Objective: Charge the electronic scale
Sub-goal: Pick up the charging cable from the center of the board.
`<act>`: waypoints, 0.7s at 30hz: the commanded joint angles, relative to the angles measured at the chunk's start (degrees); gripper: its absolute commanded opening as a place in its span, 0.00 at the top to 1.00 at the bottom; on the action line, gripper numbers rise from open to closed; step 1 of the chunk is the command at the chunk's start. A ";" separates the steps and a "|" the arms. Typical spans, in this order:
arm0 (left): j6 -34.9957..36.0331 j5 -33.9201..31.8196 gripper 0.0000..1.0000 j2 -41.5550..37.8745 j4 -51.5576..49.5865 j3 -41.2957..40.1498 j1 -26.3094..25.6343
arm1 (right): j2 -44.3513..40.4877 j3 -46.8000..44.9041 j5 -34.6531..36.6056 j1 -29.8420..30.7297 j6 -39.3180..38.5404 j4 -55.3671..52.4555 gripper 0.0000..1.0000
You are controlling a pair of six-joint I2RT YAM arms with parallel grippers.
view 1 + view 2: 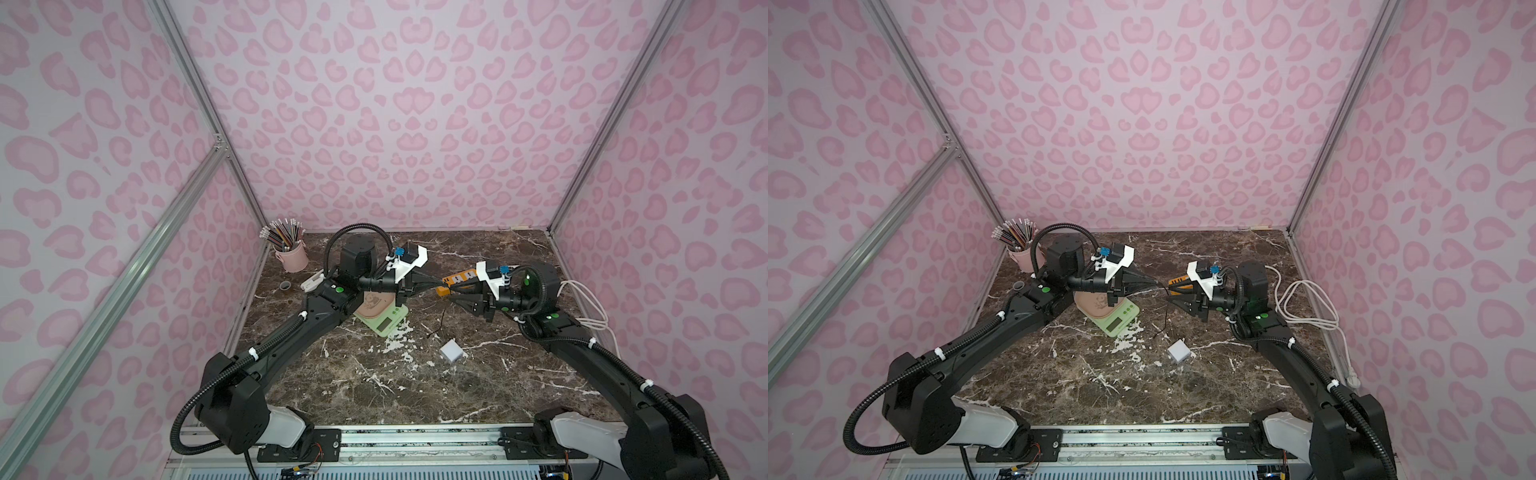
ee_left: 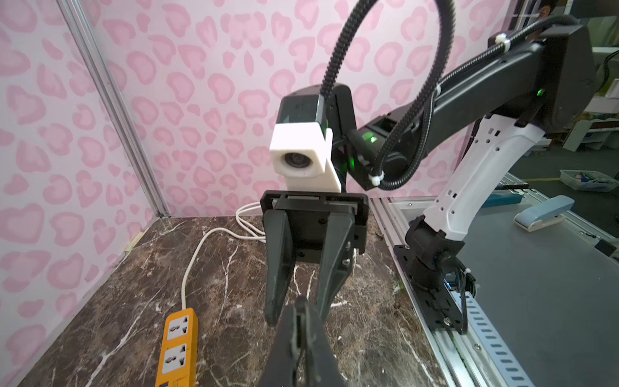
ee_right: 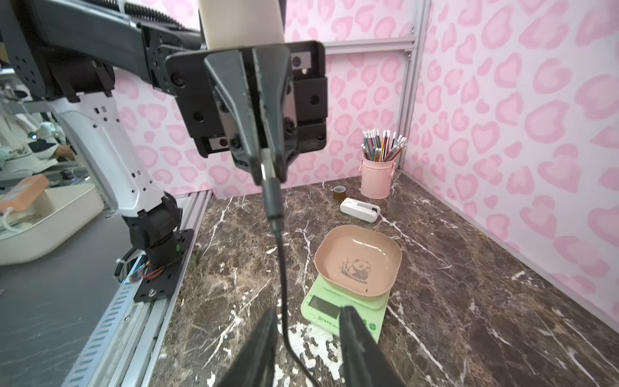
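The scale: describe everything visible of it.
The scale is a small pale green plastic slab with a dark, blank display and green buttons beside it. A beige rounded-square tray, empty, with a panda drawing, sits level on top. It lies flat on the marble table, left of the middle. Nothing is seen plugged in; nothing else touches it.

On the worktop (image 1: 415,386): one electronic scale (image 3: 323,306) carrying one beige tray (image 3: 385,249); one orange power strip (image 2: 179,345), two sockets showing, with one white lead (image 2: 196,258); one white charger cube (image 1: 453,351); one black cable (image 3: 283,284); one pink cup (image 3: 376,179) of pencils (image 3: 383,147), too many to count; one tape roll (image 3: 338,193); one small white device (image 3: 360,209). Two robot arms at the near edge: left arm (image 1: 286,336), right arm (image 1: 582,353).
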 commanded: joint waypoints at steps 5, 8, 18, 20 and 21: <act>-14.46 0.91 0.94 -2.29 20.86 -3.10 -0.02 | -1.00 -5.32 6.81 1.07 23.58 38.72 0.53; -17.91 1.00 0.94 -2.90 26.61 -4.60 -0.07 | -0.89 -5.74 10.34 2.47 27.37 44.14 0.49; -21.75 0.91 0.94 -3.09 31.93 -5.63 -0.86 | 2.98 -1.22 10.06 6.82 29.78 47.72 0.47; -22.03 0.91 0.94 -3.00 32.42 -5.64 -0.95 | 3.52 -0.55 9.61 7.34 30.25 48.40 0.48; -22.20 0.91 0.94 -2.92 32.62 -5.65 -1.05 | 3.74 -0.31 9.41 7.47 30.51 48.59 0.48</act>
